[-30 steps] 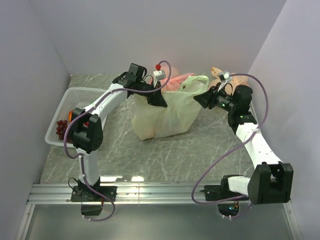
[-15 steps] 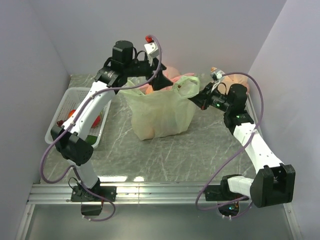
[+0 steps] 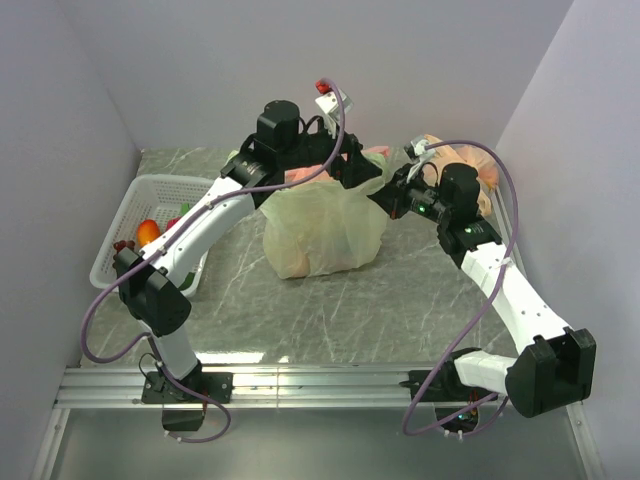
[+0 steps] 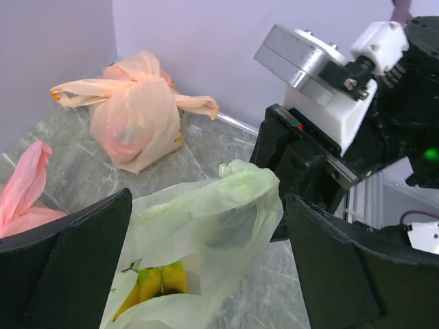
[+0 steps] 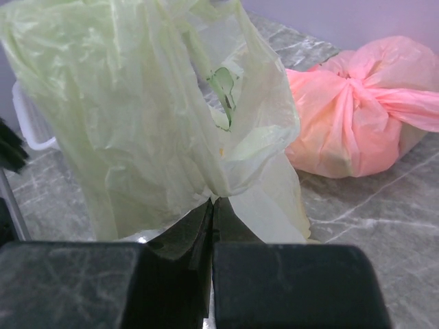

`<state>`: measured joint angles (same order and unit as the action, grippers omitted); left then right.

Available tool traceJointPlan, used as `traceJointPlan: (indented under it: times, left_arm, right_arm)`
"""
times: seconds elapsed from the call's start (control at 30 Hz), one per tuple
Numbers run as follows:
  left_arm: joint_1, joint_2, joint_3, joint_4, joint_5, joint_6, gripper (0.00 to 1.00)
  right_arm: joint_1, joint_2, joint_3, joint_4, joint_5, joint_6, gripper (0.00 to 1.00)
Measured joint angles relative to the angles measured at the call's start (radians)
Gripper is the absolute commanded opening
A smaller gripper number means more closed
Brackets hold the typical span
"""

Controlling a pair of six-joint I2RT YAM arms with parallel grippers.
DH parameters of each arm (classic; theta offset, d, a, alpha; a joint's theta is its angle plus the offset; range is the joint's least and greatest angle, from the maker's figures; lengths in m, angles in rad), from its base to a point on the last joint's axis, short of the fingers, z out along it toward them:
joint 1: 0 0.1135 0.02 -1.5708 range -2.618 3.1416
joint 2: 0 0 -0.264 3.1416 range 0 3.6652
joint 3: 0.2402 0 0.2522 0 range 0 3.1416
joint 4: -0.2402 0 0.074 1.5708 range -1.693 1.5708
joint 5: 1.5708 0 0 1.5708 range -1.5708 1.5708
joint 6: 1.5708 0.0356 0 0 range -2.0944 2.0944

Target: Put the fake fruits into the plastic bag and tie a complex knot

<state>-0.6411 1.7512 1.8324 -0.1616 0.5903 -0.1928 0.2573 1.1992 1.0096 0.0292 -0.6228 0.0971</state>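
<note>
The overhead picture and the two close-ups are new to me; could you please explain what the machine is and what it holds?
These are two robot arms bolted at the near edge of a grey table. The wide picture comes from a fixed camera above and behind them; each close-up comes from a camera on one wrist. In the middle stands a pale-green plastic bag with yellow bananas inside. The right end effector is shut, pinching the bag's film. The left end effector stands open at the bag's top, gripping nothing. Behind lie a knotted pink bag and a knotted orange bag. A white basket on the left holds more fake fruits.
</note>
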Motion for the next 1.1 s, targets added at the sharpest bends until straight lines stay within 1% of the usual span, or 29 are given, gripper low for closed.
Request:
traceJointPlan:
  times: [0.17, 0.4, 0.47, 0.57, 0.67, 0.7, 0.77, 0.8, 0.9, 0.97, 1.07, 1.1]
  left_arm:
    - [-0.014, 0.0, -0.013, 0.046, -0.047, -0.033, 0.99]
    - [-0.015, -0.011, -0.082, 0.163, -0.042, -0.084, 0.99]
    - [-0.015, -0.011, -0.088, 0.168, -0.043, -0.093, 0.99]
    - [-0.015, -0.009, -0.081, 0.168, -0.05, -0.112, 0.97]
    - [-0.015, -0.006, -0.076, 0.18, -0.058, -0.128, 0.88]
    - [-0.015, -0.005, -0.076, 0.183, -0.057, -0.134, 0.81]
    - [-0.015, -0.004, -0.076, 0.187, -0.057, -0.142, 0.75]
    - [-0.015, -0.003, -0.076, 0.19, -0.057, -0.144, 0.7]
    - [-0.015, 0.001, -0.076, 0.198, -0.055, -0.146, 0.63]
    - [-0.015, 0.006, -0.076, 0.203, -0.05, -0.146, 0.62]
    - [-0.015, 0.016, -0.076, 0.203, -0.034, -0.149, 0.35]
    - [-0.015, 0.02, -0.076, 0.201, -0.029, -0.147, 0.22]
  right_arm:
    - [0.006, 0.0, 0.006, -0.01, 0.021, -0.01, 0.0]
    - [0.014, 0.001, 0.008, -0.031, 0.042, -0.014, 0.0]
    - [0.018, 0.002, 0.014, -0.035, 0.049, -0.013, 0.0]
    - [0.024, 0.002, 0.022, -0.037, 0.057, -0.013, 0.0]
    - [0.032, 0.002, 0.023, -0.038, 0.059, -0.013, 0.0]
    - [0.033, 0.003, 0.023, -0.038, 0.059, -0.013, 0.0]
    - [0.035, 0.004, 0.024, -0.038, 0.059, -0.013, 0.0]
    - [0.036, 0.006, 0.025, -0.038, 0.059, -0.013, 0.0]
    - [0.04, 0.016, 0.035, -0.039, 0.059, -0.013, 0.0]
    - [0.042, 0.023, 0.041, -0.038, 0.06, -0.013, 0.0]
    - [0.046, 0.034, 0.05, -0.04, 0.061, -0.013, 0.0]
    - [0.048, 0.036, 0.051, -0.04, 0.061, -0.013, 0.0]
